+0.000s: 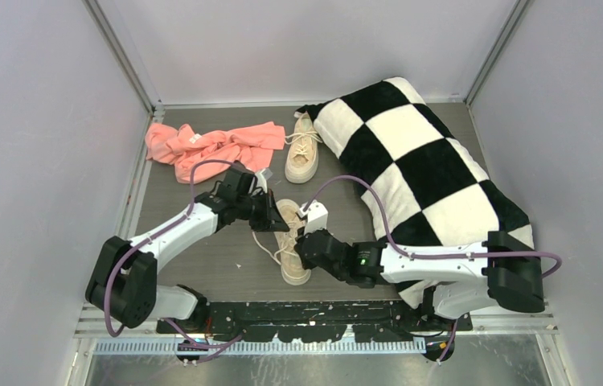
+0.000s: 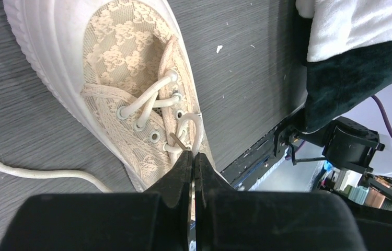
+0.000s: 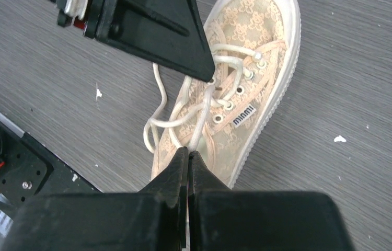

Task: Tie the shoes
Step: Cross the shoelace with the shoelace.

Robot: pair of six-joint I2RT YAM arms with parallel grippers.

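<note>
Left gripper [image 2: 193, 157] is seen clamped shut on a short loop of lace [image 2: 200, 133] at the upper eyelets of the near shoe [image 2: 126, 47]. The right gripper [image 3: 188, 155] is pinched closed where the loose strands [image 3: 199, 129] of that lace gather at its tips, apparently so that the lace can be tensioned from two sides for a knot. This shoe is laid flat on the table [image 1: 218, 269] between the two arms, within reach of both, and no bow is formed on it yet. The far shoe [image 1: 301, 153] is set well behind, between the pink cloth [image 1: 210, 145] and the checkered pillow [image 1: 419, 161], out of the working space.
</note>
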